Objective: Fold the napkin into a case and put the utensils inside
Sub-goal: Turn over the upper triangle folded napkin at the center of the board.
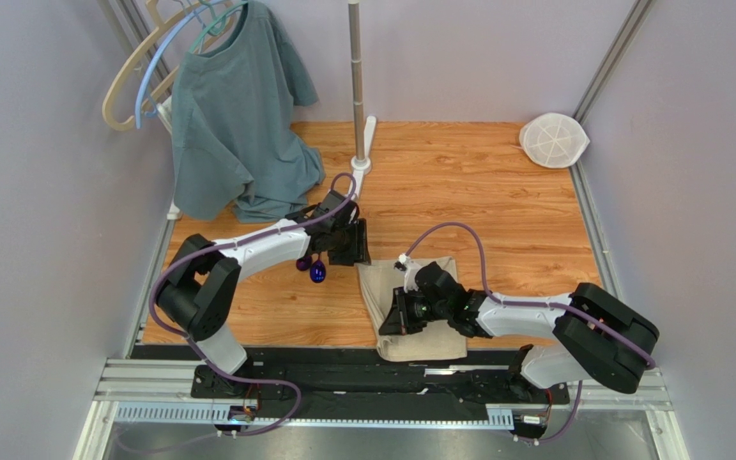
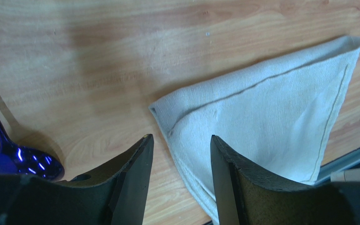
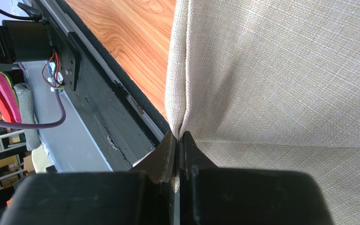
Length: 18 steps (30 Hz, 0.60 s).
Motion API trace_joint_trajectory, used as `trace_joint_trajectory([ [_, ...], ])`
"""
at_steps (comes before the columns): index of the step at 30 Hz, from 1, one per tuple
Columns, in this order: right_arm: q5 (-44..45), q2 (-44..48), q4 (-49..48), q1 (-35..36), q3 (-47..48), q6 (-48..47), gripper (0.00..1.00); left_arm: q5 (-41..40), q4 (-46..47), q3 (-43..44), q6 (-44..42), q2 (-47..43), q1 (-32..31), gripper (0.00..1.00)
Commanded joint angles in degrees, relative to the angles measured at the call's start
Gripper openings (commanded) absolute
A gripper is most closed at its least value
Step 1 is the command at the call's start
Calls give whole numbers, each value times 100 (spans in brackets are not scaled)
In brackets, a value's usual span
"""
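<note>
The beige napkin (image 1: 418,316) lies folded into a rough square on the wooden table near the front edge. My right gripper (image 1: 393,316) is shut on its left edge, pinching a fold of cloth (image 3: 182,126). My left gripper (image 1: 351,244) is open and empty, hovering just above the napkin's far left corner (image 2: 168,117). Two purple spoons (image 1: 312,268) lie on the wood just left of the napkin, under my left wrist; one blue-purple bowl (image 2: 24,161) shows in the left wrist view.
A grey-green T-shirt (image 1: 233,115) hangs on hangers at the back left. A metal pole (image 1: 356,86) stands at the back centre. A white mesh disc (image 1: 554,140) lies at the back right. A black rail (image 1: 343,369) runs along the front edge.
</note>
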<state>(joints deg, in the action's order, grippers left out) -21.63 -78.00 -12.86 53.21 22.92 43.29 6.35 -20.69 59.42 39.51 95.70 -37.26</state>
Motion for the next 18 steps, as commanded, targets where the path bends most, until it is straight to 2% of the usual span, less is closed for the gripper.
trace_joint_trajectory([
  [1,-34,144,47,31,178,-110,0,357,293,-255,241,-456,8,57],
  [6,-26,206,82,31,196,-127,0,648,811,-563,505,-263,-1,57],
  [12,36,259,275,5,301,-215,0,771,996,-633,681,-17,8,57],
  [18,18,197,258,-4,345,-233,0,693,620,-484,690,124,25,57],
])
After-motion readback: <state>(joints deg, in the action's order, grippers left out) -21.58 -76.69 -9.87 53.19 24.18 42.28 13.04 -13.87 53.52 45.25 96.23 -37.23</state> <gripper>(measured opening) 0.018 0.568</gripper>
